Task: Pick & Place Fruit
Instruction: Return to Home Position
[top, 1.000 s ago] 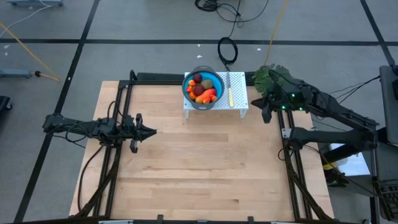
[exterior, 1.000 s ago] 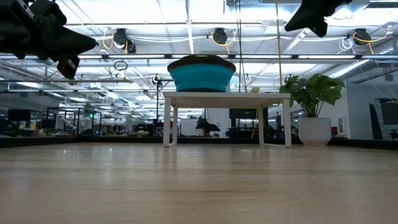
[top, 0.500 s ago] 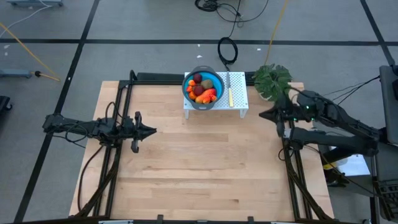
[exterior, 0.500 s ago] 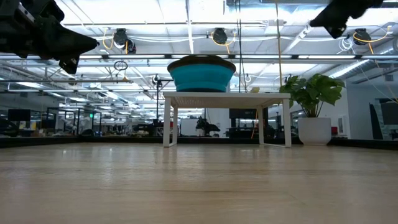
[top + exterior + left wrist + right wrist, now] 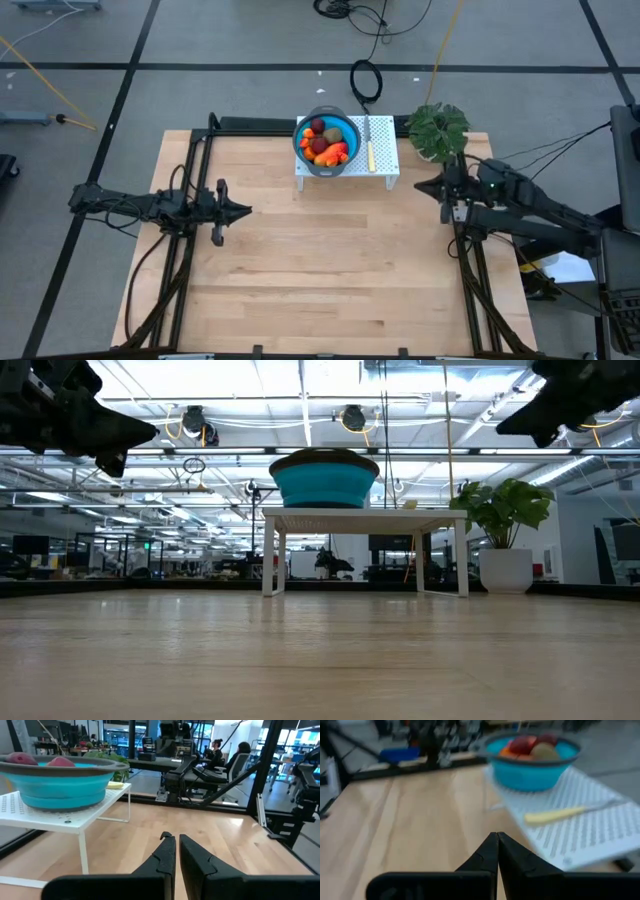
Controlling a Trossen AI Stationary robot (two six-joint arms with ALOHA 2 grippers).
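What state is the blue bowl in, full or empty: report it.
Full. The blue strainer bowl on the white shelf holds a heap of fruit; the high view shows red, orange and brownish pieces inside.

Lighting check: bright, even, all coming from overhead.
In the low view the ceiling lights (image 5: 240, 385) are glaring white, and the 2 arms, left arm (image 5: 60, 415) and right arm (image 5: 570, 400), are reading as black silhouettes against them. In the high view the table (image 5: 320, 270) is taking flat, even light, shadows are falling faint and soft, and the fruit (image 5: 324, 141) is sitting fully lit.
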